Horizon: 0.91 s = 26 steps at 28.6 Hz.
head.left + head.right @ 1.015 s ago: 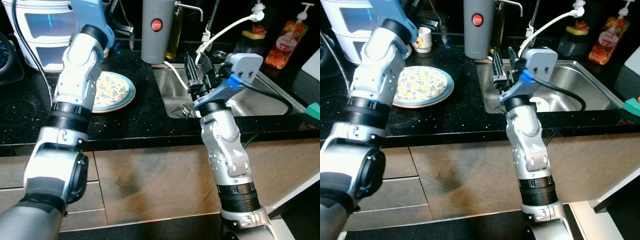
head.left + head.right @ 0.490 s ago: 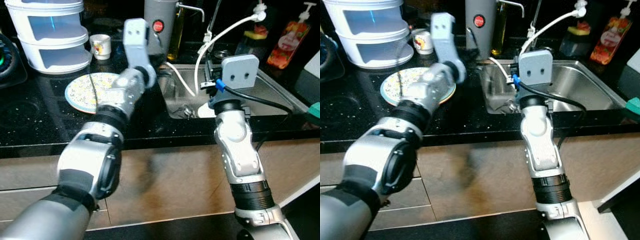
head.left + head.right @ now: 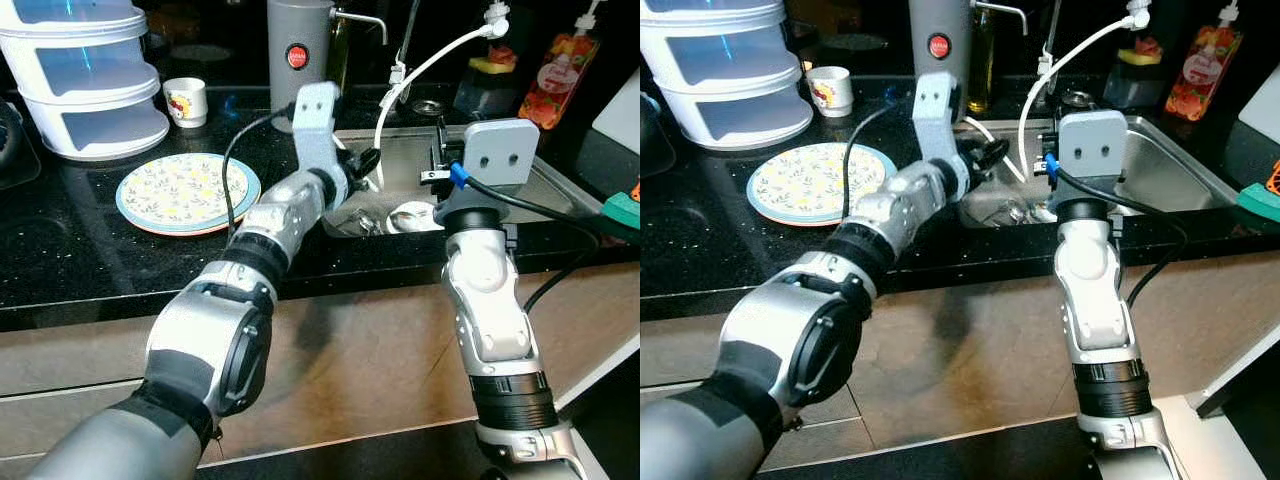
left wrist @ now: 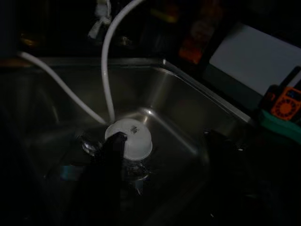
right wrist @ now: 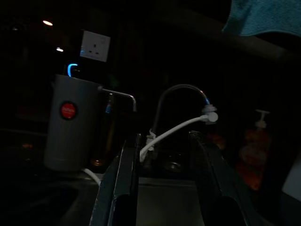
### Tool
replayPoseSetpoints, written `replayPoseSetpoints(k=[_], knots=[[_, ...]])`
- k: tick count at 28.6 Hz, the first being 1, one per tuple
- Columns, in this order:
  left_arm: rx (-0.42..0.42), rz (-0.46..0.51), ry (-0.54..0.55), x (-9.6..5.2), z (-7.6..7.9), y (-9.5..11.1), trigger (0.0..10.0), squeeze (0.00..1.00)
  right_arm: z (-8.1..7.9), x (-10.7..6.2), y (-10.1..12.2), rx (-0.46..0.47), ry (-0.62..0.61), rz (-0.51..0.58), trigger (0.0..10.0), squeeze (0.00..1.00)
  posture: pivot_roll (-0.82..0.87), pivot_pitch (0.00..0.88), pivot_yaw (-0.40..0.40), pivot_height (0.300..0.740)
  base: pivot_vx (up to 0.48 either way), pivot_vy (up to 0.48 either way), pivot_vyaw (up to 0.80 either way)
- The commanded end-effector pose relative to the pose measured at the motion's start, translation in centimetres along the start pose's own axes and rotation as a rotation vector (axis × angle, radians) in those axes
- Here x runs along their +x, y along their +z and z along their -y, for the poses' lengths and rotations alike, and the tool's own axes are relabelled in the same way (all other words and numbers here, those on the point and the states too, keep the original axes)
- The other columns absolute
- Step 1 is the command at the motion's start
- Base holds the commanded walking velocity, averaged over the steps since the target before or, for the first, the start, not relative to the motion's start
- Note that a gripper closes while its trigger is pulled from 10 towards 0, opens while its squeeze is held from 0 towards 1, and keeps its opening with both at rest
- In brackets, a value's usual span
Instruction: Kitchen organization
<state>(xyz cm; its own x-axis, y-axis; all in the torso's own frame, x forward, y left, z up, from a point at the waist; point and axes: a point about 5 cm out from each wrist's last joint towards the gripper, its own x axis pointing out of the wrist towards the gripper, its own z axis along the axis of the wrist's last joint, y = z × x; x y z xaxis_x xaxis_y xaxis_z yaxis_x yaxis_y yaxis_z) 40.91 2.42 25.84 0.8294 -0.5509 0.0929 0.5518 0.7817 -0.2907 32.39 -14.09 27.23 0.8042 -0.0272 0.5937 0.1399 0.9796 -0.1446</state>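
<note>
My left gripper [image 3: 363, 164] reaches over the near left corner of the steel sink [image 3: 515, 165]. In the left wrist view its fingers [image 4: 111, 155] stand apart, open, above a white overturned bowl [image 4: 129, 137] on the sink floor. That bowl [image 3: 408, 215] lies beside a spoon [image 3: 364, 222]. My right gripper [image 5: 164, 169] is held upright at the sink's front edge, behind its grey wrist block [image 3: 498, 150]. It is open and holds nothing, pointing at the faucet [image 5: 176, 92]. A flowered plate [image 3: 187, 190] lies on the black counter to the left.
A grey flask [image 3: 297, 60], a small cup [image 3: 185, 100] and stacked white containers [image 3: 85, 90] stand at the back. A white hose [image 3: 420, 75] hangs from the faucet into the sink. A red soap bottle [image 3: 552, 80] and a green sponge [image 3: 622, 210] sit to the right.
My left arm has swung from above the plate rightward and down to the sink's corner. The right wrist has turned upright at the sink edge. The camera has shifted a little.
</note>
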Motion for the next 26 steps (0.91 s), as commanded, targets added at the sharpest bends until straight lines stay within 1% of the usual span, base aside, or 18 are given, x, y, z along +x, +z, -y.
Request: replayPoseSetpoints(k=[1,3,6,7,8,10,11,12,14,15,17,18,19,21,22,23,25,26], knots=[[0.032,0.063,0.016,-0.5,-1.2,1.5,10.0,0.00,-0.3,0.2,0.3,0.019,0.012,0.016,10.0,0.00,0.03,0.000,-0.020,0.740,0.000,0.000,0.00],[0.117,0.111,0.022,-1.0,-2.0,2.8,10.0,0.00,-0.8,0.3,0.4,0.047,0.027,0.014,10.0,0.00,0.03,0.000,-0.020,0.740,0.000,0.000,0.00],[0.274,0.059,0.106,-1.9,-3.5,2.4,10.0,0.00,-1.0,0.1,0.3,0.070,0.043,0.006,10.0,0.00,0.05,0.000,-0.034,0.740,0.000,0.000,0.00],[0.274,0.059,0.106,-1.9,-3.5,2.4,10.0,0.00,-1.0,0.1,0.3,0.070,0.043,0.006,10.0,0.00,0.05,0.000,-0.034,0.740,0.000,0.000,0.00],[0.302,0.048,0.139,-2.5,-4.2,2.2,10.0,0.00,-1.1,0.0,0.2,0.084,0.043,-0.002,10.0,0.00,0.05,0.000,-0.034,0.740,0.000,0.000,0.00],[0.322,0.025,0.210,-3.7,-5.4,1.5,10.0,0.00,-1.1,0.1,0.1,0.096,0.049,-0.008,10.0,0.00,0.08,0.000,-0.043,0.740,0.000,0.000,0.00],[0.322,0.025,0.210,-3.7,-5.4,1.5,10.0,0.00,-1.1,0.1,0.1,0.096,0.049,-0.008,10.0,0.00,0.08,0.000,-0.043,0.740,0.000,0.000,0.00],[0.329,-0.005,0.259,-4.5,-6.2,0.9,10.0,0.00,-1.1,0.1,0.0,0.101,0.051,-0.012,10.0,0.00,0.08,0.000,-0.043,0.740,0.000,0.000,0.00],[0.367,-0.040,0.353,-5.9,-7.6,0.2,10.0,0.00,-1.4,0.1,0.0,0.110,0.058,-0.016,10.0,0.00,0.09,0.007,-0.045,0.740,0.000,0.000,0.00],[0.430,-0.048,0.383,-6.5,-8.1,0.2,10.0,0.00,-1.5,0.1,0.0,0.112,0.067,-0.013,10.0,0.00,0.09,0.009,-0.046,0.740,0.000,0.000,0.00],[0.430,-0.048,0.383,-6.5,-8.1,0.2,10.0,0.00,-1.5,0.1,0.0,0.112,0.067,-0.013,10.0,0.00,0.09,0.009,-0.046,0.740,0.000,0.000,0.00],[0.528,-0.042,0.400,-7.0,-8.4,0.5,10.0,0.00,-1.6,0.1,0.1,0.111,0.074,-0.010,10.0,0.00,0.09,0.009,-0.046,0.740,0.000,0.000,0.00],[0.528,-0.042,0.400,-7.0,-8.4,0.5,10.0,0.00,-1.6,0.1,0.1,0.111,0.074,-0.010,10.0,0.00,0.09,0.009,-0.046,0.740,0.000,0.000,0.00],[0.710,-0.060,0.408,-8.5,-9.3,1.9,10.0,0.00,-1.7,-0.1,-0.1,0.116,0.080,-0.019,10.0,0.00,0.10,0.015,-0.042,0.740,0.000,0.000,0.00],[0.776,-0.079,0.416,-9.1,-9.8,2.7,10.0,0.00,-1.7,-0.2,-0.2,0.117,0.082,-0.022,10.0,0.00,0.10,0.016,-0.041,0.740,0.000,0.000,0.00],[0.776,-0.079,0.416,-9.1,-9.8,2.7,10.0,0.00,-1.7,-0.2,-0.2,0.117,0.082,-0.022,10.0,0.00,0.10,0.016,-0.041,0.740,0.000,0.000,0.00],[0.869,-0.124,0.439,-10.4,-10.6,3.9,10.0,0.00,-1.6,-0.3,-0.3,0.121,0.078,-0.028,10.0,0.00,0.11,0.015,-0.039,0.740,0.000,0.000,0.00],[0.869,-0.124,0.439,-10.4,-10.6,3.9,10.0,0.00,-1.6,-0.3,-0.3,0.121,0.078,-0.028,10.0,0.00,0.11,0.015,-0.039,0.740,0.000,0.000,0.00]])
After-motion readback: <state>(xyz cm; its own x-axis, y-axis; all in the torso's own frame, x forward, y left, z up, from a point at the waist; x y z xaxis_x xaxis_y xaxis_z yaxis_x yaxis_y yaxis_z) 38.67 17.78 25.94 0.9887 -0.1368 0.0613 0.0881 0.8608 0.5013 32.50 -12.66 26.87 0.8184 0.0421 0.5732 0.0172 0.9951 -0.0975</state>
